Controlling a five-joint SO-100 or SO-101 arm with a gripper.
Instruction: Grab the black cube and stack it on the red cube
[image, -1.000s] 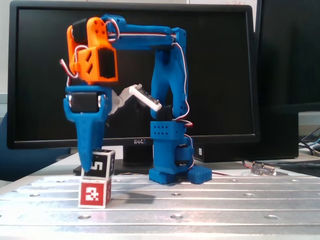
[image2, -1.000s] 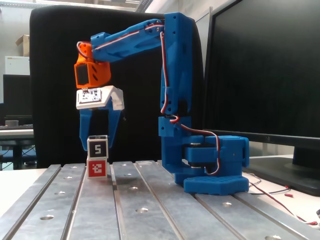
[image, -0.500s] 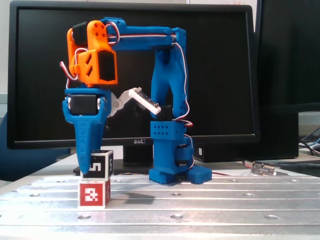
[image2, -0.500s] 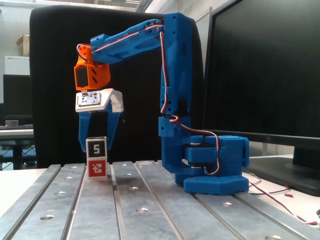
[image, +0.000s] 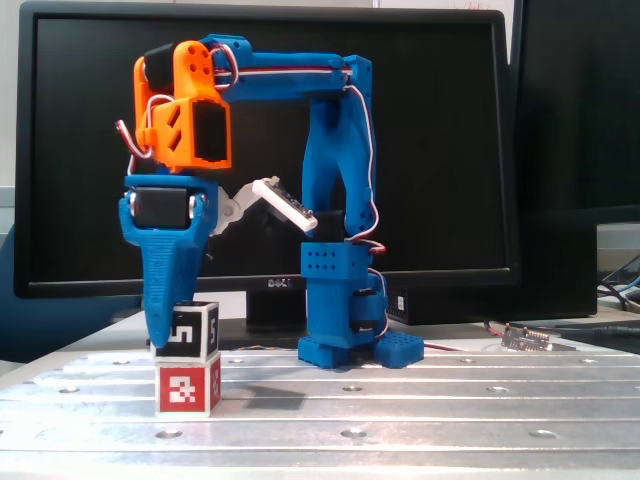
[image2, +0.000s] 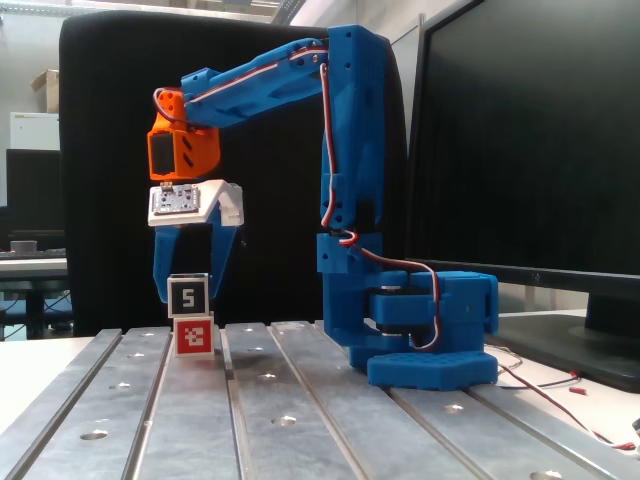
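Note:
The red cube (image: 187, 388) (image2: 194, 337) stands on the slotted metal table at the left in both fixed views. The black cube (image: 190, 331) (image2: 188, 296) with its white 5 sits directly on top of it, shifted slightly left of the red one. My gripper (image: 160, 344) (image2: 188, 300) points straight down over the stack. Its blue fingers (image2: 163, 280) stand on either side of the black cube and are shut on it. Whether the two cubes touch or a hairline gap remains I cannot tell.
The arm's blue base (image: 345, 345) (image2: 430, 350) stands behind and to the right of the stack. A large black monitor (image: 440, 150) fills the background, and a small circuit board (image: 528, 338) with cables lies at the right. The metal table (image2: 300, 420) has grooves and holes.
The gripper has shifted a little to the left, carrying the black cube with it. The cube now sits further off to the left over the red cube.

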